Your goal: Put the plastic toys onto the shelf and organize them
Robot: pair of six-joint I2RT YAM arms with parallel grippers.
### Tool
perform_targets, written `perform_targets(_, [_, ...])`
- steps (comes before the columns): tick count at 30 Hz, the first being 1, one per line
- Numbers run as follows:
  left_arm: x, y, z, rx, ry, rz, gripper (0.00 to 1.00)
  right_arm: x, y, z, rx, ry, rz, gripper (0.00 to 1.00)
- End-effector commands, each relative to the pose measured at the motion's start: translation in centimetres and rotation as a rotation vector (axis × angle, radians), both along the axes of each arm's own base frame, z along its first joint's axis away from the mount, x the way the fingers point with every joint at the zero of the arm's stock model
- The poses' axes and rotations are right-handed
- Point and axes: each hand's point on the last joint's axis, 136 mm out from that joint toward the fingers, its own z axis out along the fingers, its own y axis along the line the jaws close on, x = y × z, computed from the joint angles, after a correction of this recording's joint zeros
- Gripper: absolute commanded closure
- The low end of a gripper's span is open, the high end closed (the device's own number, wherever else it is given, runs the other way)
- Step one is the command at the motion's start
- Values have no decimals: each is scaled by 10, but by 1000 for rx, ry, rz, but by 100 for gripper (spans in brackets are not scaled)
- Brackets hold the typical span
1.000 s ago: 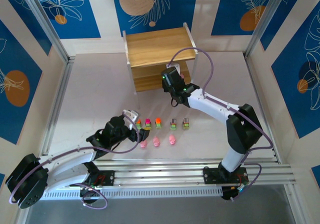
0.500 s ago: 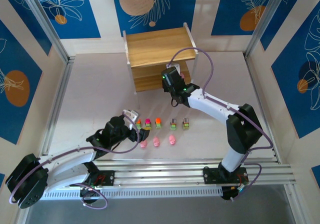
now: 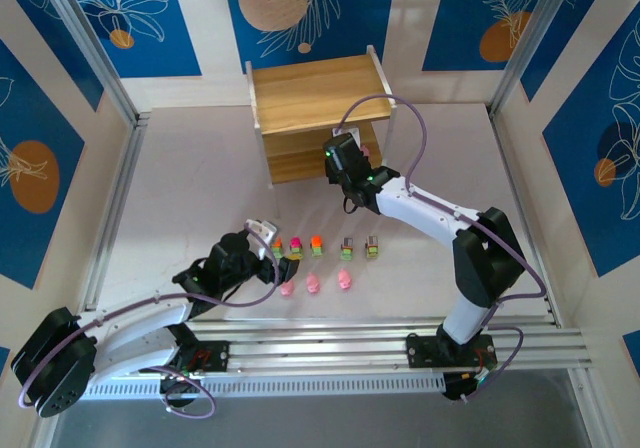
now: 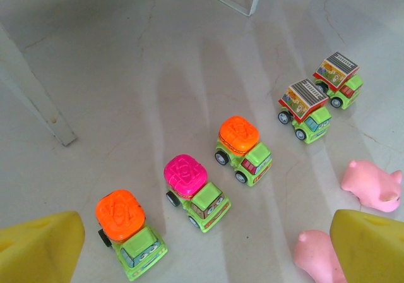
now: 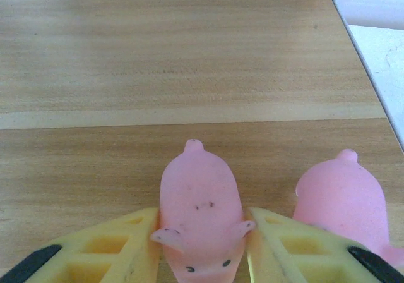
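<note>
- The right gripper (image 5: 202,235) is part open around a pink figure (image 5: 201,194). Its yellow fingers (image 5: 120,245) stand loosely at both flanks, and the toy's face points toward the wrist camera.
- A second pink figure (image 5: 341,194) stands just beside the right-hand finger, on the same wooden board of the shelf (image 5: 158,62).
- In the top view this gripper is at the right end of the shelf's lower tier.
- The left gripper (image 4: 208,223) is open, its pads wide apart at the two lower corners of the wrist view. It hovers over the near-left end of a row of toy cars.
- Running away from it, the row is an orange-topped car (image 4: 129,232), a magenta-topped car (image 4: 192,191), another orange car (image 4: 243,149) and two grey-roofed cars (image 4: 306,109) (image 4: 339,79). All are green-bodied, upright and apart from each other.
- Three loose pink figures (image 3: 312,285) lie in a line on the counter (image 3: 190,188), nearer the arm bases than the cars.
- The counter is pale and smooth, with aluminium rails (image 3: 400,348) along its near edge.
- The blue wall panels (image 3: 130,18) around it carry white leaf and orange disc patterns.
- Against the earlier frames nothing visible has moved: both arms, the cars and the pink figures sit in the same places.
</note>
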Motion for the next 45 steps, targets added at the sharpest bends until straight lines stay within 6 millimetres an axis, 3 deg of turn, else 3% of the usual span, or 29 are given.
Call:
perform_targets(1, [8,-4,17,-24,-37,2,0,5,-2,23,5,-47,-9,62])
perform_targets(32, [9,-3,17,-21,-40,6,0,-16,-6,47,26,-83,17,60])
perform_targets(36, [9,-3,17,-20,-39,7,0,-15,-7,44,24,-76,19,60])
perform_targets(41, [8,-2,17,-19,-41,10,0,-11,-4,32,22,-49,29,70])
perform_targets(45, [9,-1,17,-17,-42,12,0,-9,-1,29,25,-42,36,71])
